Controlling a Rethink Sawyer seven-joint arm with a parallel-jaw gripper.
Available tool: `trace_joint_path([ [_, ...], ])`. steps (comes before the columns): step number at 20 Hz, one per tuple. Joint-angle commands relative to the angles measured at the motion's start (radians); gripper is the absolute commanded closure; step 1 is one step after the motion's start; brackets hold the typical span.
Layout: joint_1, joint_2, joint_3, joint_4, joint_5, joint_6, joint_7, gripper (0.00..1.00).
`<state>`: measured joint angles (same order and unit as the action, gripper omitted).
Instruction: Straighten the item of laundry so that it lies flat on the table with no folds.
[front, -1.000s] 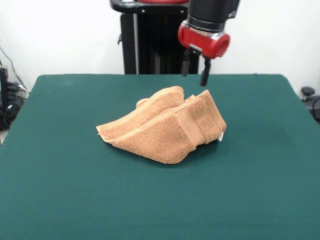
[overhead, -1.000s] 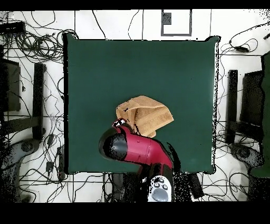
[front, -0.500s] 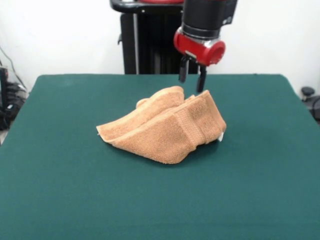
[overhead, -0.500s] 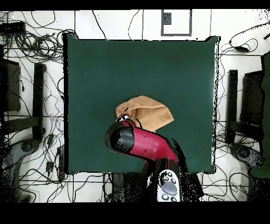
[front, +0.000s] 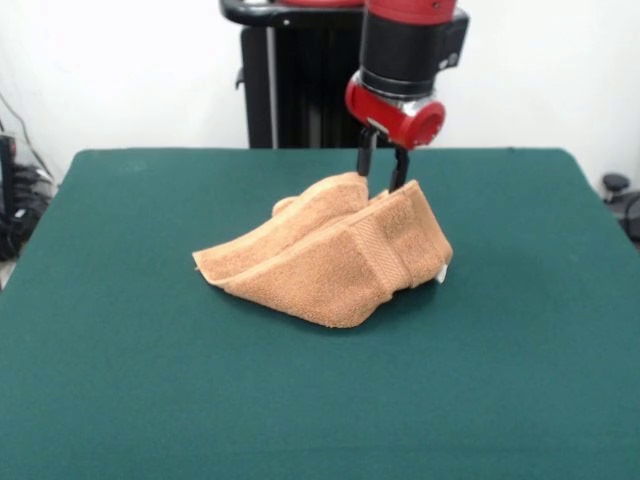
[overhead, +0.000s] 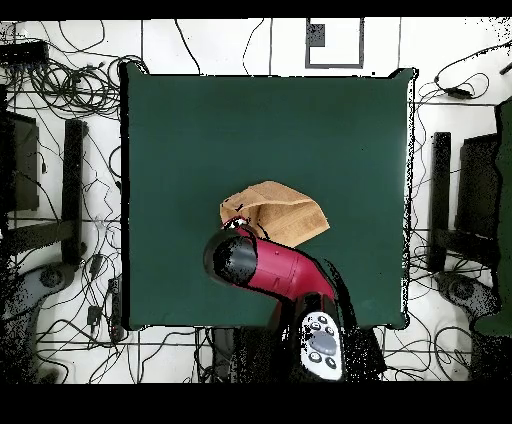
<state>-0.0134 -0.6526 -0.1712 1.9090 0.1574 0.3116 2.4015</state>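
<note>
I see the towel (front: 330, 255) lying folded and bunched near the middle of the green desk (front: 120, 380). My gripper (front: 383, 165) hangs just above the towel's far top edge, and its fingers (front: 366, 155) stand a little apart, holding nothing.

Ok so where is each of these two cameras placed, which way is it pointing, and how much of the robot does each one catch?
Front view: sits across the dark green felt-topped table, facing the folded tan terry-cloth towel; shows the red and black arm's end and its pincer at the towel's top edge.
Overhead view: sits above, looking straight down at the table; shows the red arm covering part of the towel.
Both share the towel, table and arm.
</note>
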Motion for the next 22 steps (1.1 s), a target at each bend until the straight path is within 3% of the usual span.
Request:
trace_joint_path([
  [1,0.029,0.036,0.108,-0.051,0.063,0.000,0.145,0.00],
  [15,0.097,-0.069,0.014,-0.068,0.049,0.217,0.149,0.00],
  [22,0.095,-0.070,0.011,-0.084,0.040,0.248,0.142,0.00],
])
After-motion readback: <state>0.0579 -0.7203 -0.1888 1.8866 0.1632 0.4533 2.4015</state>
